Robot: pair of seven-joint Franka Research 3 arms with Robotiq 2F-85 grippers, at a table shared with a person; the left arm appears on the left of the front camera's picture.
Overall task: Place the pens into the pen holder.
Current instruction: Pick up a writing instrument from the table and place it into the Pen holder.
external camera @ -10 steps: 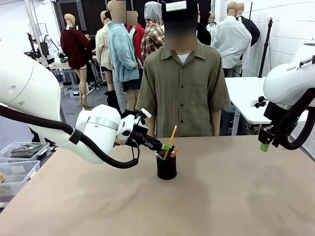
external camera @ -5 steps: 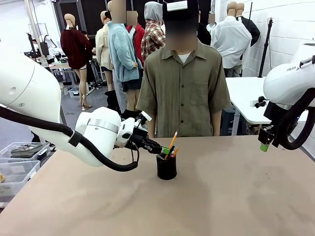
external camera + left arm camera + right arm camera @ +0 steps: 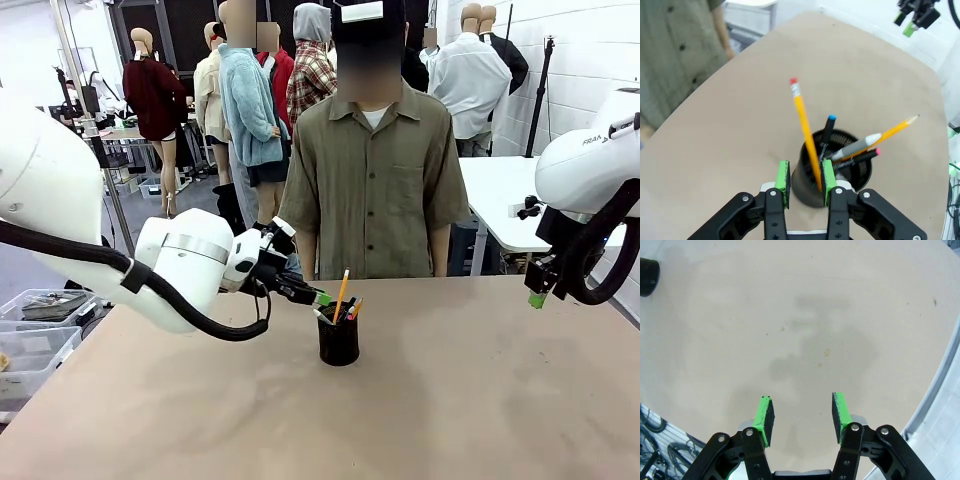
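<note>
The left gripper (image 3: 805,176), jaws parted and empty, sits just beside the black wire-mesh cylindrical pen holder (image 3: 837,167), where the long yellow pencil (image 3: 806,134) stands near-upright.

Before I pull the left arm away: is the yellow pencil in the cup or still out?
In. The yellow pencil stands tilted inside the black mesh cup with the other pens, and the left pincer has its pads open beside it.
</note>
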